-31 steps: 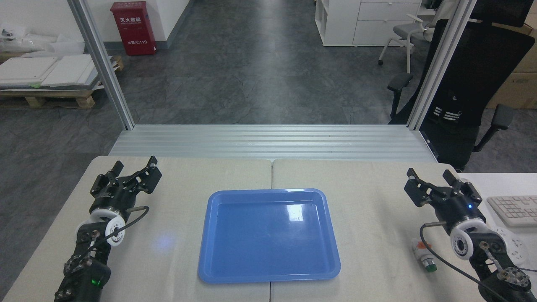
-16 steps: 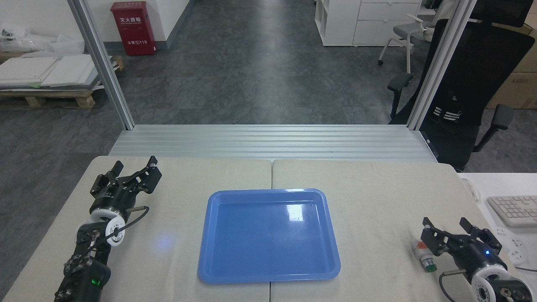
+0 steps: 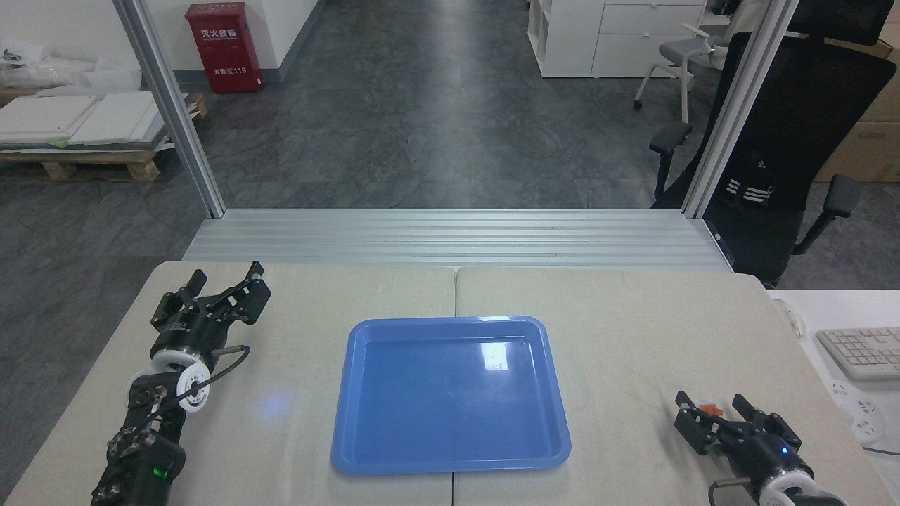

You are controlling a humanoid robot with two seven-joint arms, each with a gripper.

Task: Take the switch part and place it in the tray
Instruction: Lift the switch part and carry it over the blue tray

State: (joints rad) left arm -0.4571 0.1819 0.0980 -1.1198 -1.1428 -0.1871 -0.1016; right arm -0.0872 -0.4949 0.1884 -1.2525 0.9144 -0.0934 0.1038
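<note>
- Since the earlier frames, the right gripper (image 3: 711, 411) has come down over the right side of the tabletop (image 3: 633, 330) and now sits right over the spot where the switch part lay; the left gripper (image 3: 225, 288) has not shifted.
- Right gripper: its two dark fingers stand apart, one on each side of the switch part (image 3: 710, 409), of which only the orange-red tab and a sliver of white show between them. Whether the pads already touch it cannot be told.
- Left gripper: fingers spread, holding nothing, hanging above the left side of the tabletop.
- Step in hand, as I judge it: the reach is over and the grasp is about to be made; the part is on the tabletop, not lifted.
- Next move calls for closing squarely on the white body rather than the tab, then lifting clear of the cloth-like surface and carrying left toward the tray's right rim.
- Risk: the part is small and mostly hidden by the gripper, so a skewed pinch could flick it toward the table's near edge.
- Blue tray (image 3: 555, 393): centred on the tabletop, nearer the near edge, well apart from the part; nothing lies in it, only glare on its glossy floor.
</note>
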